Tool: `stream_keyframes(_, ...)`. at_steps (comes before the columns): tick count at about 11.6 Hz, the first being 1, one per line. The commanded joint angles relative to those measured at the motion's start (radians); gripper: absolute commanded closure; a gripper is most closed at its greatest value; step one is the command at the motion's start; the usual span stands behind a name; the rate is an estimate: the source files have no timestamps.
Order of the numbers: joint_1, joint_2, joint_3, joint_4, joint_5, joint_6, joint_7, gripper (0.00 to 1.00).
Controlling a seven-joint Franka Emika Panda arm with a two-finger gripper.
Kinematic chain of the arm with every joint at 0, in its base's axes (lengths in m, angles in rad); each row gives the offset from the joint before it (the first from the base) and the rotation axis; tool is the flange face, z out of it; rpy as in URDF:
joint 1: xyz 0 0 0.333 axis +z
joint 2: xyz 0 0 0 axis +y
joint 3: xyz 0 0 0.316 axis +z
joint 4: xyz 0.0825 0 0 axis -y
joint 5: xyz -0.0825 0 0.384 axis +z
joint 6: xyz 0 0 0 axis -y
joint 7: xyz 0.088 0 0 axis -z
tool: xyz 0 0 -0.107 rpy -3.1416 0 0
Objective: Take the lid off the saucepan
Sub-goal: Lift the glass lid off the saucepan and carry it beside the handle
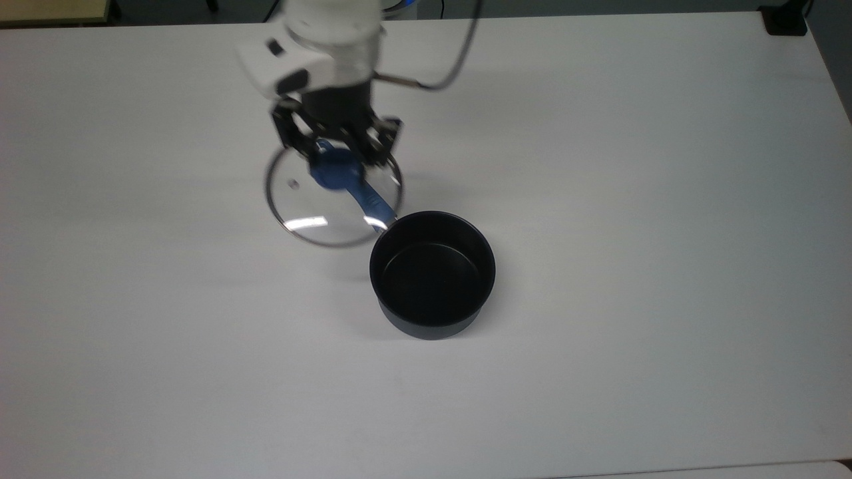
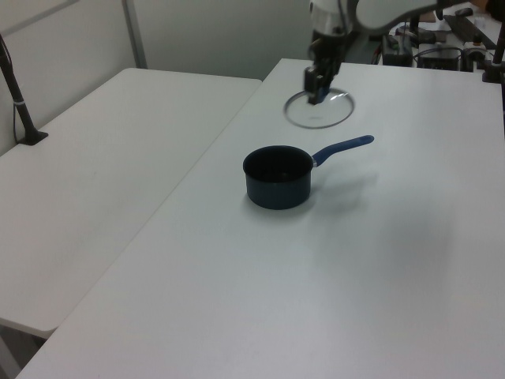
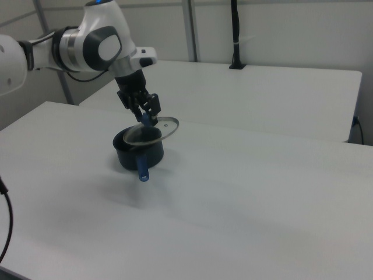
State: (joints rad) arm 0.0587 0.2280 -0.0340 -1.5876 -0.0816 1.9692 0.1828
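Clear glass with a thin metal rim, the lid [image 1: 333, 206] hung in the air off the saucepan [image 1: 432, 274], held roughly level by its blue knob [image 1: 335, 170]. The gripper [image 1: 336, 159] had its two fingers closed on that knob from above. In the top view the lid lay up and to the left of the pan's open mouth, over the pan's blue handle [image 2: 344, 146], part of which showed through the glass. The saucepan, dark inside and out, stood upright and uncovered near the middle of the white table [image 1: 632, 199], its handle pointing toward the table's far edge in the top view. A second white table [image 2: 102, 150] stood beside it at the left view's left.
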Motion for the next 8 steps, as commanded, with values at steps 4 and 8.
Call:
stream_keyframes(4,-0.267,-0.267,0.005,-0.245,0.048,-0.198,-0.622,0.55)
stream_keyframes(8,-0.359,-0.311,0.000,-0.521,0.034,-0.011,-0.793,0.55)
